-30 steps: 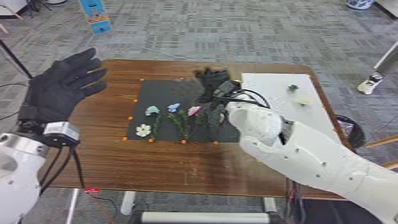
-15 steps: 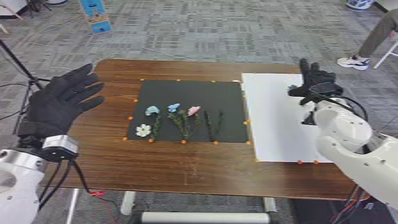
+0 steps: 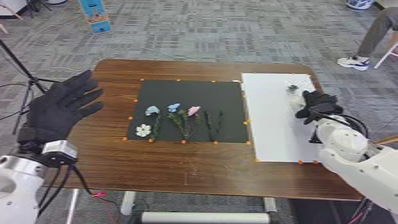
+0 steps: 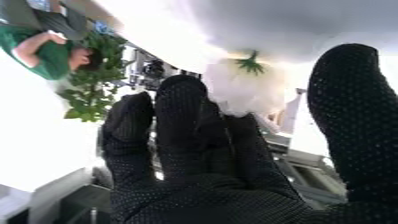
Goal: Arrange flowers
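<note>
- Right hand [image 3: 322, 107] by sheet [image 3: 282, 142] edge; fingers and thumb apart.
- White flower [image 4: 242, 89] on sheet, near fingertips; contact unclear.
- Probably light, soft, easily crushed; pinch at green tuft [image 4: 251, 63], if joined, sparing petals.
- Sheet's right edge close; more room toward mat [image 3: 213, 90].

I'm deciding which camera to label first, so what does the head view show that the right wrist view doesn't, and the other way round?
Head view: the left hand, open; the black mat with two blue flowers, a pink flower, a white flower and green stems; the white sheet beside it on the brown table.

Right wrist view: a leafy plant in the room, and the green spiky tuft on a pale flower, close up.

Both: the right hand and that pale flower near its fingers.
</note>
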Controlling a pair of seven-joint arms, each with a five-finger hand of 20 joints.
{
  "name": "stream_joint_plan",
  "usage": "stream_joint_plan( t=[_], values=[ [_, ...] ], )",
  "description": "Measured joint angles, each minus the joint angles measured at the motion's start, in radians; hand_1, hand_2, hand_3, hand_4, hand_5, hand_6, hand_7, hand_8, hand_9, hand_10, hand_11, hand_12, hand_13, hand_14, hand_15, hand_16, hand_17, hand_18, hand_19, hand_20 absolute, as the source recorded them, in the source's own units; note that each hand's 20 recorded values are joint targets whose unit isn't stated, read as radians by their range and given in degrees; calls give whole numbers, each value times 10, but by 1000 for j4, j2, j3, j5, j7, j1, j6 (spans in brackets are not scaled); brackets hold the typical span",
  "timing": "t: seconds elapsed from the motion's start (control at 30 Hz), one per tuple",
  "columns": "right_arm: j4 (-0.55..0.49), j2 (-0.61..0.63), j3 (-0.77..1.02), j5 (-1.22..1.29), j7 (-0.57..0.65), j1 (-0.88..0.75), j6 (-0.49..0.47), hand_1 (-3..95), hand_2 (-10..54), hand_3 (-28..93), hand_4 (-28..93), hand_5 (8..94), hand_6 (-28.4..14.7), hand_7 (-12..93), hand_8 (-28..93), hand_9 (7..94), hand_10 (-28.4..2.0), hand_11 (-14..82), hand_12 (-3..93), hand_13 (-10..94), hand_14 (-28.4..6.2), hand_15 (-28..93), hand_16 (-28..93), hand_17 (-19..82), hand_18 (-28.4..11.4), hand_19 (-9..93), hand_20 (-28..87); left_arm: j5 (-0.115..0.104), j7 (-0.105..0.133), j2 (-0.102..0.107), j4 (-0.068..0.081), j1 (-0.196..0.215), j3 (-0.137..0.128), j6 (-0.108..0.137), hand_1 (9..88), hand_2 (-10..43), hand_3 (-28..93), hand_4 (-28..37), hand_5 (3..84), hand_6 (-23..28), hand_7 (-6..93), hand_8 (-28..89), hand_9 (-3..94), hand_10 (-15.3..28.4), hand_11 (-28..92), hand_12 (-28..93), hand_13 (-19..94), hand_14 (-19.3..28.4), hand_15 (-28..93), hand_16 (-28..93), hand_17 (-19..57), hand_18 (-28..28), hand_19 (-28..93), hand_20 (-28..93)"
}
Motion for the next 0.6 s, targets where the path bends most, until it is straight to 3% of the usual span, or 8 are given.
stream_joint_plan(
  t=[0.1,0.17,0.23,0.47,0.6],
  values=[
    [41,-12,-91,-4,-6,71,56,402,-95,853,-282,541,20,302,-154,596,-88,316,218,620,-76,842,300,342,-202,910,536,0,-1,-1,-1,9,-5,2,206,-45,696,-283,304,26,168,-86,280,118,171,160,226,139,230,24,-110,226,437,84],
    [73,-21,-151,-17,-5,117,104,463,-95,796,-282,582,27,353,-92,701,-66,217,358,644,-69,838,314,361,-200,923,538,0,-1,-2,-1,12,-6,2,206,-46,697,-283,304,26,167,-86,280,118,171,160,225,139,229,24,-110,226,437,84],
    [97,-31,-195,-33,-1,153,130,517,-95,770,-283,683,39,429,-7,826,-49,201,451,689,-58,833,325,390,-199,932,550,0,-2,-2,-2,13,-7,2,206,-47,698,-283,304,26,167,-86,279,118,171,160,225,138,229,24,-110,226,437,84],
    [67,-49,-143,-39,-23,152,73,527,-95,794,-283,746,33,419,-23,864,-50,211,470,708,-56,827,333,405,-202,932,565,0,1,-8,-11,24,-29,5,205,-47,699,-283,304,26,167,-86,280,118,170,160,225,139,230,24,-110,226,437,84],
    [-15,-43,-109,-29,-69,113,158,523,-95,806,-283,753,32,415,-24,869,-51,210,471,712,-56,826,336,408,-202,932,569,0,4,-15,-21,40,-50,10,205,-47,699,-283,305,26,167,-86,280,118,170,160,226,139,231,24,-110,226,437,84]
  ],
)
